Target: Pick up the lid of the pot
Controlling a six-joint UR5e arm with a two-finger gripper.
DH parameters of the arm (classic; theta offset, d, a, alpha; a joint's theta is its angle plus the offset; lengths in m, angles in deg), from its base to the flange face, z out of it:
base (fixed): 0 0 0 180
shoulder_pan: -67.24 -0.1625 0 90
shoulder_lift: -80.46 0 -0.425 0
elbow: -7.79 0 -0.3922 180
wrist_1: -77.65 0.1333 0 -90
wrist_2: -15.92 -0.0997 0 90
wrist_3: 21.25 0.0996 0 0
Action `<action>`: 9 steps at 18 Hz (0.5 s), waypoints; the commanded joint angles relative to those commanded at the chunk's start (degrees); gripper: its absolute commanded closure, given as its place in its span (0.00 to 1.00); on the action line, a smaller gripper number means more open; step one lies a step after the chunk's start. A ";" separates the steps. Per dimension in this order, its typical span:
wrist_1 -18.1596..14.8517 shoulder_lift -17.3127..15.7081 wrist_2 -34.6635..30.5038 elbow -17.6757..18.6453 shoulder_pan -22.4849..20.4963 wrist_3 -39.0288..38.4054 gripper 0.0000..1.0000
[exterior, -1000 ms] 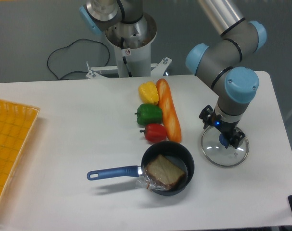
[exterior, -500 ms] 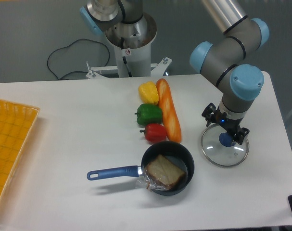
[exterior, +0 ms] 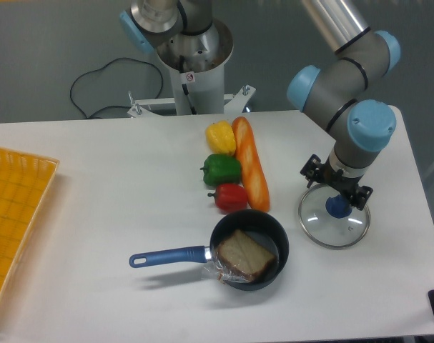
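Note:
The gripper hangs at the right of the view, just above the far part of the pot lid, its two fingertips spread wide with nothing held between them. The pot lid is round, clear glass with a metal rim, and lies flat on the table. Its blue knob shows slightly on the camera side of the gap between the fingers. The gripper partly covers the lid's far edge. Its exact height over the lid is hard to tell.
Left of the lid stands a black pan with a blue handle, holding bread in plastic wrap. Farther back are a baguette, a yellow pepper, a green pepper and a red one. An orange crate is at far left.
The gripper has turned a little and shifted slightly to the right, and more of the blue knob now shows. Its fingers stay apart. The lid and the other objects have not moved.

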 joint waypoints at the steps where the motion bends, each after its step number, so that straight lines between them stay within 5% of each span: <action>1: 0.35 0.44 0.00 -0.09 -0.27 0.00 0.00; 9: 0.53 1.15 0.26 0.09 -0.71 -0.26 0.00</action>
